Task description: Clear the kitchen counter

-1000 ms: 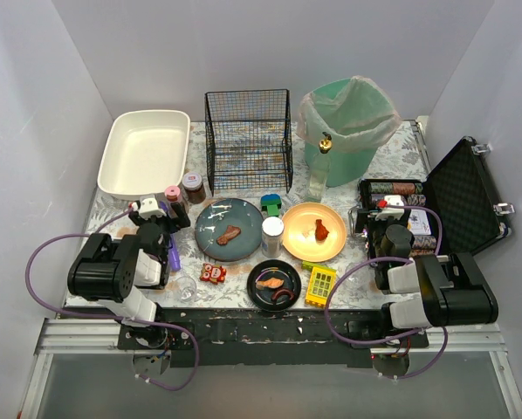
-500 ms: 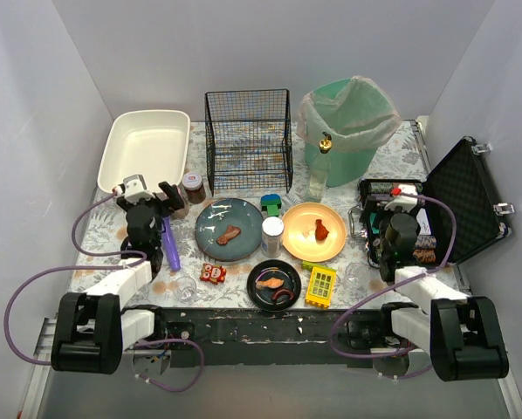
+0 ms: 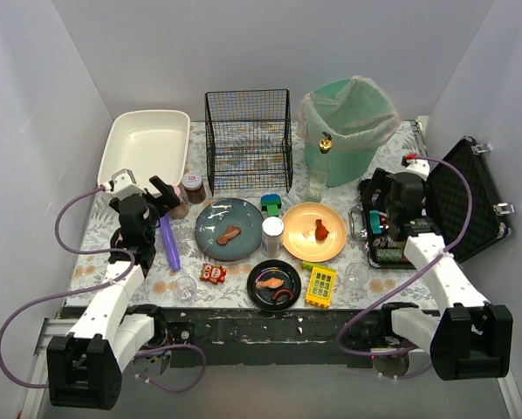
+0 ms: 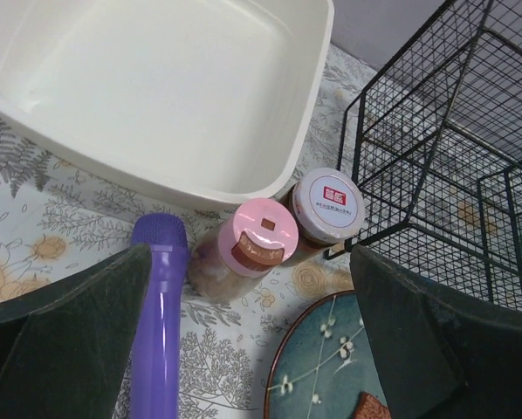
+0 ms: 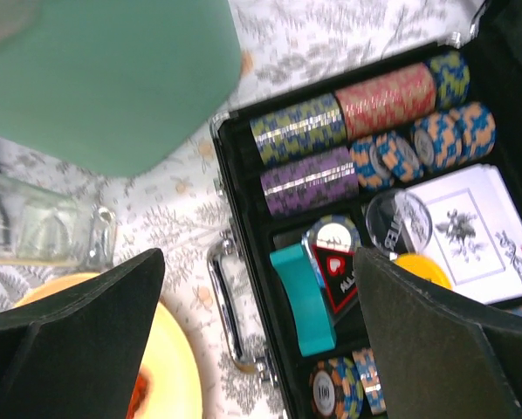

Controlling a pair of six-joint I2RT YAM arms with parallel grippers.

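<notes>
Both arms have unfolded forward over the kitchen counter point(image 3: 392, 148), its cloth soft beneath the jaws; left gripper point(image 4: 248, 262) released, pink-lidded jar point(image 4: 254, 244) below between its jaws, likely rigid, light, slick, pinched best across its sides; right gripper point(image 5: 259, 262) released above chip case point(image 3: 470, 196)

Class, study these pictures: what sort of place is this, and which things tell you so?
Probably a mock kitchen counter in a robot test booth: plain white walls box it in, plates hold food scraps, and a lined bin stands at the back.
</notes>
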